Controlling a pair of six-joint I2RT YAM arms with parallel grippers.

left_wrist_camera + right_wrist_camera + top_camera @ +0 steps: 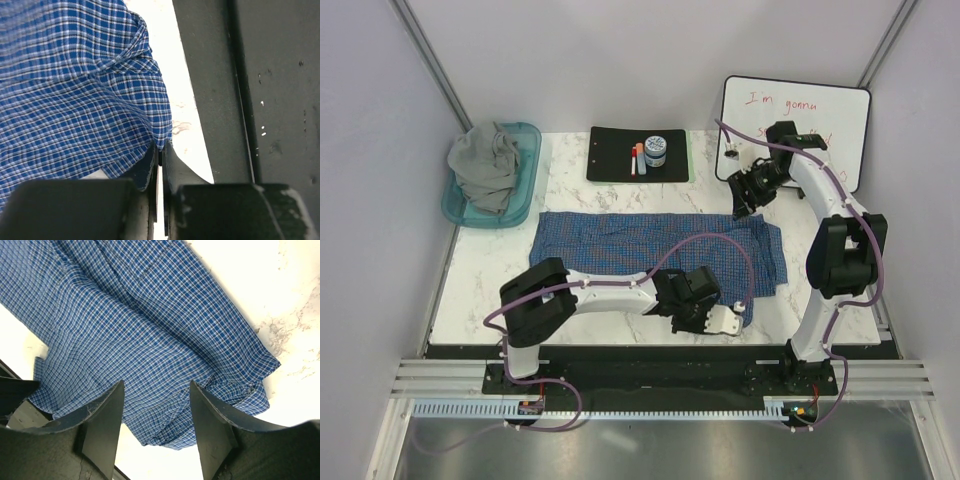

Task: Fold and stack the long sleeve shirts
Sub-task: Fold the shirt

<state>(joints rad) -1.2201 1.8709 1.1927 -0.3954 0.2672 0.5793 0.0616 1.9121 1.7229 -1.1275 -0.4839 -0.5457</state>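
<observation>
A blue-and-white check shirt lies spread across the middle of the marble table. My left gripper is low at the shirt's front right corner. In the left wrist view its jaws are shut on the hem of the check shirt, close to the table's front edge. My right gripper hangs above the shirt's back right part. In the right wrist view it is open, nothing between its fingers, with the check cloth below. A grey shirt lies bunched in the teal tub.
The teal tub stands at the back left. A black clipboard with markers and a small jar lies at the back centre. A whiteboard leans at the back right. A black rail runs along the table's front edge.
</observation>
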